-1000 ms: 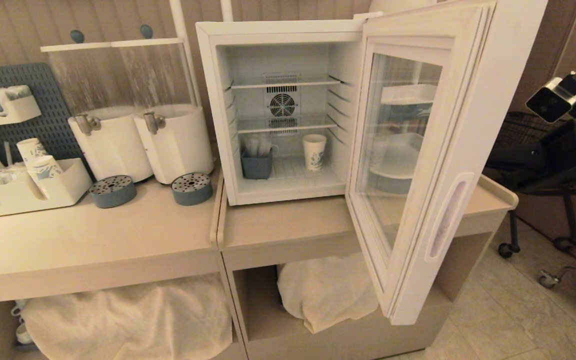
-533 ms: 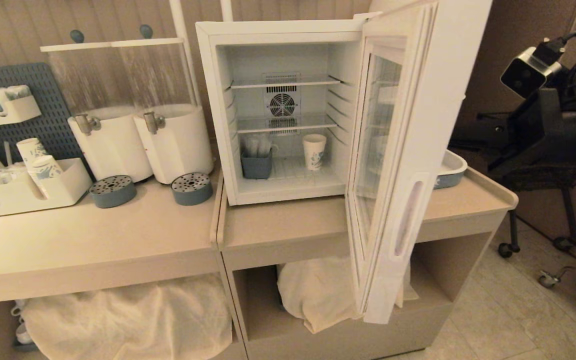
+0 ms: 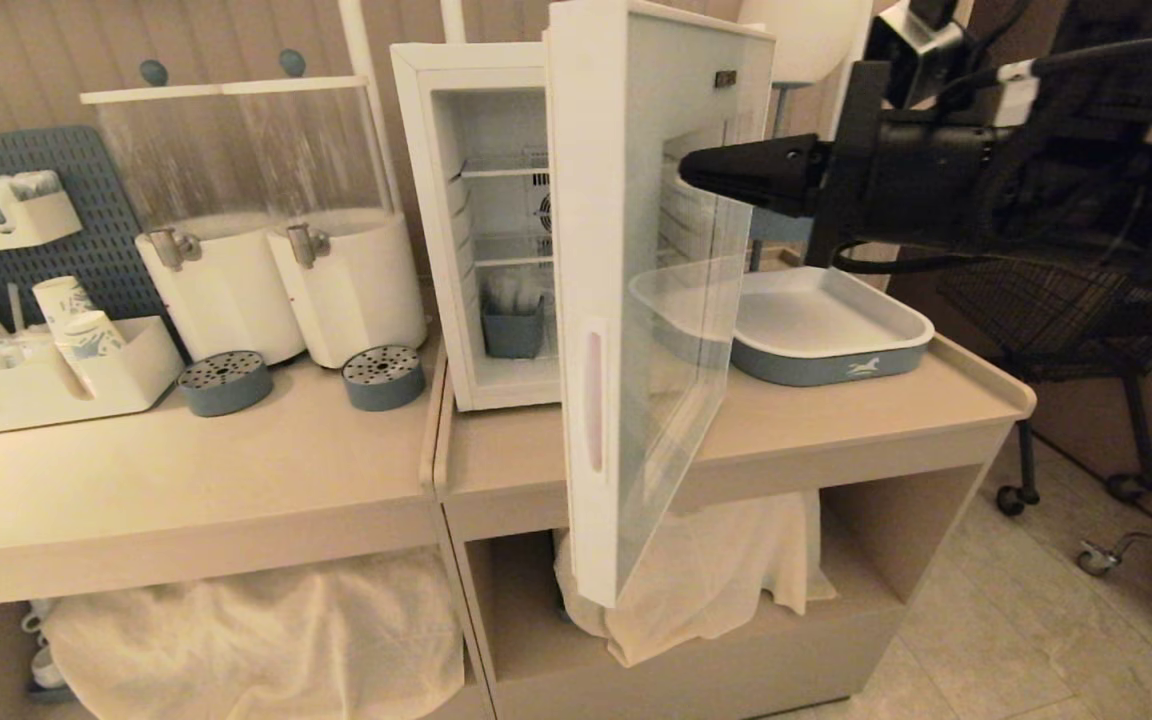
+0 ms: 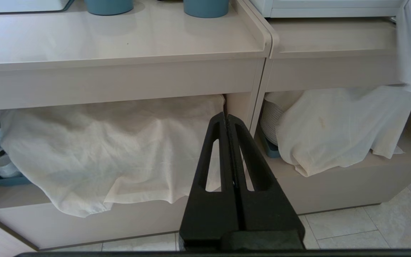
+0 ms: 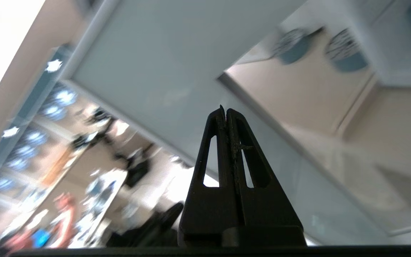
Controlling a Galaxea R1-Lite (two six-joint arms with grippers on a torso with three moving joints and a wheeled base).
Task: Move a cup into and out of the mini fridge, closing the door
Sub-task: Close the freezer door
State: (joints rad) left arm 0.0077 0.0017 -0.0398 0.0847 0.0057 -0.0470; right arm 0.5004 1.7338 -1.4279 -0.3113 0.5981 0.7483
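The white mini fridge [image 3: 418, 200] stands on the right counter with its door [image 3: 586, 250] swung about halfway shut. The cup is hidden behind that door. My right gripper [image 3: 688, 170] reaches in level from the right, shut and empty, its tip at the outer side of the door's glass. In the right wrist view the shut right gripper [image 5: 225, 109] points at the pale door panel [image 5: 155, 53] close ahead. My left gripper [image 4: 226, 115] is shut and empty, parked low in front of the cabinet's lower shelves.
A blue-and-white tray [image 3: 871, 368] lies on the counter right of the fridge. Two drink dispensers [image 3: 236, 280] and a cup organiser [image 3: 36, 380] stand to the left. A grey holder [image 3: 513, 328] sits inside the fridge. Cloth-covered stacks [image 3: 696, 570] fill the shelves below. A wheeled cart [image 3: 1136, 390] is at right.
The door has swung from wide open to about halfway shut, now covering the cup. My right arm has come in from the far right, up to the door's outer face.
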